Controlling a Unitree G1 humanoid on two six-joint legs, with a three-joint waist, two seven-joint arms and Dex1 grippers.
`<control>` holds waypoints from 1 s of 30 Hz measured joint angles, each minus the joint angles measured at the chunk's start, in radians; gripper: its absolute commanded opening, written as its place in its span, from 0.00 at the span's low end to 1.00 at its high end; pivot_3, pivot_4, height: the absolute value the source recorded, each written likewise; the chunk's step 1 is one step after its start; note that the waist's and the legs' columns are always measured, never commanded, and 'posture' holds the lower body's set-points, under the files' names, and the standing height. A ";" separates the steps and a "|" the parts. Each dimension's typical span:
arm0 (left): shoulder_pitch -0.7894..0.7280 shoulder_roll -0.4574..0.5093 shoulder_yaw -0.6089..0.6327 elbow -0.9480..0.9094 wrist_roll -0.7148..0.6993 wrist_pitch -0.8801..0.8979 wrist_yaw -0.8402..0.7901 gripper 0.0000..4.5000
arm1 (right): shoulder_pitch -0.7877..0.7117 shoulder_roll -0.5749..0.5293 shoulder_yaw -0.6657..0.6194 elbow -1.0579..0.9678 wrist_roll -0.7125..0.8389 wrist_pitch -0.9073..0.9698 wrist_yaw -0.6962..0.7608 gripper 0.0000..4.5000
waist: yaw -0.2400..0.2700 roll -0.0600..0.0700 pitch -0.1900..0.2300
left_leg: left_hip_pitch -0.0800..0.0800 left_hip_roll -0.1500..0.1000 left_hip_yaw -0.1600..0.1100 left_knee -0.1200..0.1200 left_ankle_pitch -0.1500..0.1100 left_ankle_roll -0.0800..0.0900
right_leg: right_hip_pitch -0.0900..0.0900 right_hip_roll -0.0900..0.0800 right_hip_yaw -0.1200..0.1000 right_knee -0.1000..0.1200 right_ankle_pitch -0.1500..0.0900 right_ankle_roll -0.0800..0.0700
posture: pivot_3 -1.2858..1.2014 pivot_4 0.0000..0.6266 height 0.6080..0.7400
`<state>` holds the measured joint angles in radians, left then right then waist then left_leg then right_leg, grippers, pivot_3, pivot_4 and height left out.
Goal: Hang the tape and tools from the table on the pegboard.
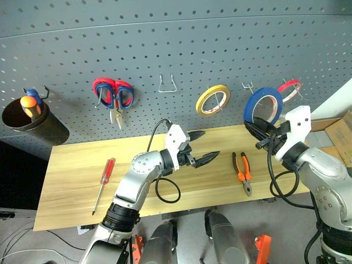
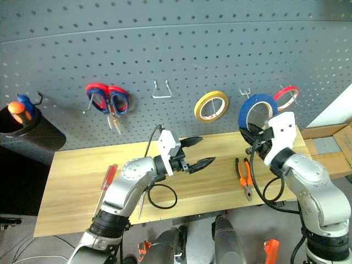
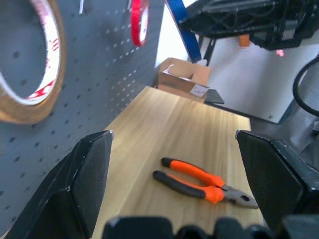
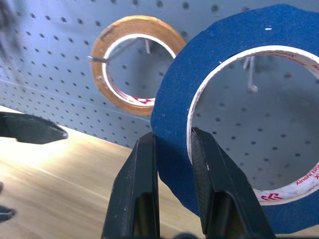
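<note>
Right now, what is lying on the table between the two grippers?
The orange-and-black pliers lie on the table between the left gripper and right gripper, seen in both eye views.

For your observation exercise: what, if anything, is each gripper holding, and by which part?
The right gripper pinches the blue tape ring across its lower band. The left gripper is open, holding nothing.

A dark grey perforated wall panel [image 1: 176, 49] spans the far side, evenly lit. Fixed to it at far left is a black cylindrical bin [image 1: 33, 124]. In front runs a long surface [image 1: 71, 192] of light yellowish wood planks. At far right a brown cardboard box [image 1: 338, 135] sits beside a white wall [image 1: 341, 96]. Below the near edge lies grey floor [image 1: 55, 242], with thin cables [image 1: 16, 242] trailing at near left.
</note>
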<state>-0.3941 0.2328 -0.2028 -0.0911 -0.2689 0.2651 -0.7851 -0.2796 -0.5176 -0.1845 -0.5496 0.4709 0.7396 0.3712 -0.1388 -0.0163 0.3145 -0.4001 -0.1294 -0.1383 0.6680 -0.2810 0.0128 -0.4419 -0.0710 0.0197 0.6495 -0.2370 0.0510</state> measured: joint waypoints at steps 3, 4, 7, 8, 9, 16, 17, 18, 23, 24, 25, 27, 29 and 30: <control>0.013 0.002 -0.002 -0.026 0.000 0.011 0.013 0.94 | -0.032 0.012 0.028 0.073 -0.029 -0.049 0.005 0.08 | 0.000 0.000 0.000 | 0.000 0.001 0.001 0.002 0.000 0.000 | 0.000 0.000 0.000 0.002 0.001 0.000 | 0.40 0.42 1.00; 0.013 0.002 -0.002 -0.029 0.000 0.012 0.015 0.94 | -0.042 0.016 0.037 0.096 -0.036 -0.061 0.009 0.08 | 0.000 0.000 0.000 | 0.000 0.001 0.001 0.003 0.000 0.000 | 0.000 0.000 0.000 0.004 0.001 0.000 | 0.41 0.42 1.00; 0.016 0.006 0.000 -0.034 0.001 0.014 0.034 0.94 | -0.098 0.035 0.083 0.209 -0.080 -0.118 0.022 0.08 | -0.001 0.000 0.000 | 0.001 0.001 0.003 0.010 0.000 0.000 | -0.001 0.001 0.002 0.011 0.001 -0.001 | 0.41 0.42 1.00; 0.016 0.006 0.000 -0.035 0.003 0.014 0.037 0.94 | -0.125 0.046 0.094 0.251 -0.099 -0.127 0.018 0.08 | 0.000 0.000 -0.001 | 0.001 0.001 0.004 0.010 0.000 0.000 | -0.001 0.001 0.003 0.012 0.002 -0.001 | 0.41 0.42 1.00; 0.014 0.007 0.000 -0.036 0.005 0.014 0.040 0.94 | -0.152 0.059 0.102 0.287 -0.113 -0.134 0.009 0.08 | 0.000 0.000 -0.001 | 0.001 0.001 0.004 0.011 0.000 0.000 | -0.001 0.001 0.003 0.012 0.004 -0.002 | 0.41 0.43 1.00; 0.012 0.009 0.001 -0.036 0.015 0.002 0.056 0.94 | -0.209 0.095 0.115 0.395 -0.162 -0.165 -0.016 0.43 | 0.005 -0.001 -0.001 | 0.001 0.001 0.004 0.011 0.003 0.000 | -0.001 0.001 0.002 0.013 0.007 -0.001 | 0.41 0.44 1.00; 0.011 0.009 0.001 -0.036 0.015 0.002 0.056 0.94 | -0.200 0.096 0.105 0.393 -0.161 -0.161 -0.020 0.51 | 0.005 -0.001 -0.001 | 0.000 0.001 0.004 0.011 0.003 0.000 | -0.002 0.001 0.002 0.013 0.007 -0.001 | 0.41 0.45 1.00; 0.010 0.008 0.001 -0.036 0.015 0.002 0.056 0.94 | -0.189 0.095 0.092 0.384 -0.159 -0.155 -0.023 0.58 | 0.006 -0.001 -0.001 | 0.000 0.001 0.004 0.011 0.003 0.000 | -0.002 0.001 0.002 0.013 0.007 -0.001 | 0.41 0.45 1.00; 0.009 0.009 -0.006 -0.035 0.019 -0.002 0.054 0.94 | -0.073 0.050 0.052 0.233 -0.125 -0.047 -0.023 0.97 | 0.006 -0.001 -0.001 | 0.000 0.001 0.005 0.011 0.002 0.000 | -0.003 0.001 0.002 0.012 0.007 -0.001 | 0.41 0.46 1.00; 0.008 0.011 -0.008 -0.032 0.024 -0.009 0.053 0.94 | -0.037 0.029 0.039 0.180 -0.099 0.000 -0.016 0.97 | 0.007 -0.001 -0.001 | 0.000 0.001 0.005 0.011 0.002 0.000 | -0.003 0.001 0.002 0.012 0.007 -0.001 | 0.41 0.46 1.00; 0.008 0.018 -0.010 -0.027 0.032 -0.016 0.051 0.94 | 0.006 0.006 0.020 0.120 -0.061 0.056 -0.001 0.97 | 0.008 -0.001 -0.001 | 0.000 0.001 0.005 0.011 0.002 0.000 | -0.003 0.001 0.002 0.012 0.007 -0.001 | 0.41 0.47 1.00; 0.014 0.051 -0.027 -0.003 0.065 -0.052 0.041 0.94 | 0.085 -0.024 -0.028 0.029 0.017 0.166 0.019 0.97 | 0.009 -0.001 -0.001 | 0.000 0.002 0.005 0.011 0.002 0.000 | -0.002 0.001 0.002 0.012 0.007 -0.001 | 0.40 0.48 1.00; 0.034 0.084 -0.052 0.029 0.097 -0.093 0.014 0.94 | 0.168 -0.057 -0.050 -0.018 0.058 0.256 0.026 0.97 | 0.008 0.000 -0.001 | 0.001 0.002 0.006 0.011 0.001 0.003 | -0.001 0.001 0.002 0.012 0.007 -0.001 | 0.40 0.49 1.00; 0.051 0.099 -0.063 0.041 0.107 -0.103 0.000 0.94 | 0.206 -0.076 -0.042 -0.021 0.058 0.294 0.024 0.97 | 0.007 -0.001 -0.001 | 0.002 0.002 0.006 0.011 0.000 0.004 | -0.001 0.001 0.002 0.012 0.007 -0.001 | 0.40 0.49 1.00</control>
<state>-0.3426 0.3322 -0.2662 -0.0500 -0.1615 0.1621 -0.7856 -0.0733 -0.5936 -0.2262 -0.5708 0.5294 1.0336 0.3956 -0.1317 -0.0168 0.3136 -0.3986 -0.1276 -0.1324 0.6789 -0.2809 0.0165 -0.4430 -0.0701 0.0221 0.6618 -0.2296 0.0497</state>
